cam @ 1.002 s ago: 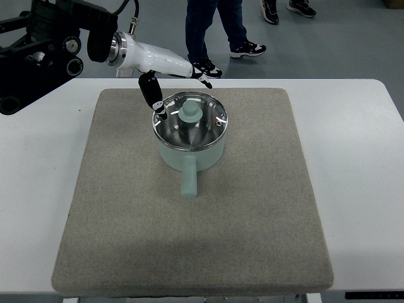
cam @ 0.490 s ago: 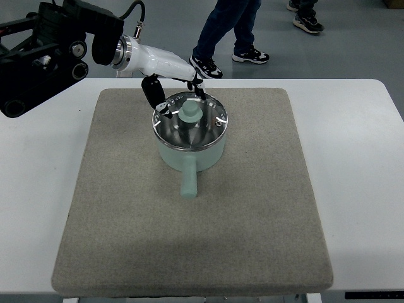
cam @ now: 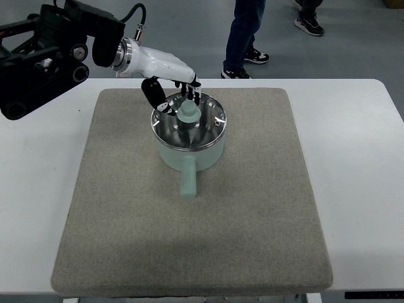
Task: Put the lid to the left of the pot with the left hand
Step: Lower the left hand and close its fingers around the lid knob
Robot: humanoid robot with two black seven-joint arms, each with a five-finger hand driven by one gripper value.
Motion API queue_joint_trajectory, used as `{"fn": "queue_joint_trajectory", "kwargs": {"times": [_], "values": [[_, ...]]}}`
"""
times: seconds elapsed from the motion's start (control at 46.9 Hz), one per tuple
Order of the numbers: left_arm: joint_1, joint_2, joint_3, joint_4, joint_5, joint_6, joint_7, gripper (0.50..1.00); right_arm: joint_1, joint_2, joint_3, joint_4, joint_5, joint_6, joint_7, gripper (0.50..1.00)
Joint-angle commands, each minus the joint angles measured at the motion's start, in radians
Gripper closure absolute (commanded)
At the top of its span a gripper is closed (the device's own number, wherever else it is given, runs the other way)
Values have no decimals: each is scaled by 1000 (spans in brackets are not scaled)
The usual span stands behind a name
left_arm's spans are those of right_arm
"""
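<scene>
A pale mint-green saucepan (cam: 189,151) with a short matching handle pointing toward the camera sits on the far middle of a grey felt mat (cam: 126,221), which covers most of a white table (cam: 360,158). The round glass lid with a steel rim (cam: 205,123) is seated on the pot, its mint-green knob (cam: 187,113) standing up at the centre. The robot's white left hand (cam: 169,81), on a black arm entering from the upper left, now reaches over the far left rim of the lid; compared with 1 s ago it has moved in toward the knob, so that the dark fingertips (cam: 189,93) hang right at the knob's far side, while the black thumb (cam: 151,95) reaches over the lid to just left of the knob. The fingers are loosely curled and spread; they appear close to or just touching the knob, but a firm grasp cannot be confirmed, and the lid sits flat as it did before. The pot and mat lie where they were in the earlier frames. Beyond the table, a person's legs in dark trousers and black-and-white shoes (cam: 243,57) have shifted to the right across the grey floor since 1 s ago. The right arm does not show.
</scene>
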Motion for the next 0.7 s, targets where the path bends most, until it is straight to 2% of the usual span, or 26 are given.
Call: {"fn": "queue_joint_trajectory", "kwargs": {"times": [0.0, 0.235, 0.682], "values": [[0, -1, 0, -2, -1, 8, 0, 789, 0, 0, 0, 0, 0, 0, 0, 576], [2, -1, 0, -3, -1, 33, 0, 769, 0, 0, 0, 0, 0, 0, 0, 576], [9, -19, 4, -13, 2, 31, 0, 784, 0, 0, 0, 0, 0, 0, 0, 576]]}}
